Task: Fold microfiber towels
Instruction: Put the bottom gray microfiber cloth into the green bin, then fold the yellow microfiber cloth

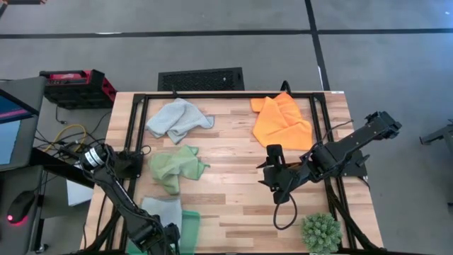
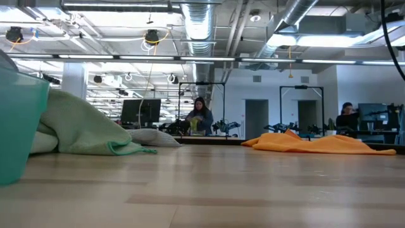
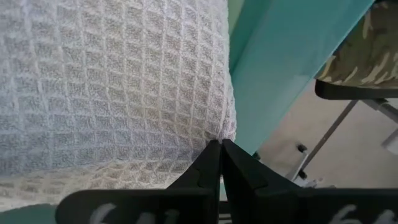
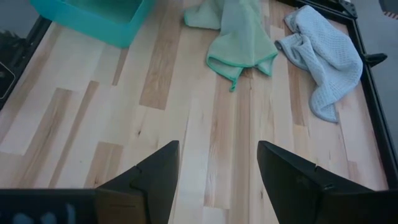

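Grey-blue towel (image 3: 112,87) pinched in shut left tool (image 3: 221,163).

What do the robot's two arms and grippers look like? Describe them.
Both arms are dark, jointed and boxy. The left arm has a white band near its base. The right arm trails a looping black cable. The left gripper and right gripper have dark, wedge-shaped fingers.

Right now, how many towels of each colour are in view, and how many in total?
Pale grey-blue towels: 2, one crumpled at the far left, one in the tray under the left gripper
Light green towel: 1
Orange towel: 1
Total: 4
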Tool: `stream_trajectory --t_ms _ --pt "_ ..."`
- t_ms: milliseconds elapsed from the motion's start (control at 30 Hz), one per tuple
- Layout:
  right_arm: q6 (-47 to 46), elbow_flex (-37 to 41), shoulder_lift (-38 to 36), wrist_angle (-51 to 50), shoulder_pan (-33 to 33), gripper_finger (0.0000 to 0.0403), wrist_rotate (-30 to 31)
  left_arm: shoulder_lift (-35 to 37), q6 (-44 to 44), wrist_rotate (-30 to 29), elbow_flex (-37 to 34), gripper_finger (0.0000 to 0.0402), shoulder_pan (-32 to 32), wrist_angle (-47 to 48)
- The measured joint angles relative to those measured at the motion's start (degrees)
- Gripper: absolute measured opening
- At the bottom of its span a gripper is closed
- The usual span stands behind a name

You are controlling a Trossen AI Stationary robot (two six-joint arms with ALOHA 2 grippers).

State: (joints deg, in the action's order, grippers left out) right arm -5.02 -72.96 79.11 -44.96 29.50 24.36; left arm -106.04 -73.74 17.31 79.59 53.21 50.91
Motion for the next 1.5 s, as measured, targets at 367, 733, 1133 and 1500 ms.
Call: stream_trajectory --t_ms 367,733,1133,1500 --pt "0.02 0.0 0.0 -0.01 0.0 0.024 0.0 0.0 -1.32 3.55 0.0 0.0 0.09 -1.18" --pt "0.02 0.01 0.0 -0.01 0.0 0.024 0.0 0.0 -1.09 0.13 0.0 0.0004 -0.02 -0.72" --pt "0.0 0.01 0.0 -0.01 0.0 0.024 0.0 0.0 -3.49 -3.47 0.0 0.0045 -0.07 0.12" --pt "0.0 0.01 0.0 0.23 0.0 0.024 0.0 0.0 -5.59 -3.23 0.02 0.0113 -0.95 0.99"
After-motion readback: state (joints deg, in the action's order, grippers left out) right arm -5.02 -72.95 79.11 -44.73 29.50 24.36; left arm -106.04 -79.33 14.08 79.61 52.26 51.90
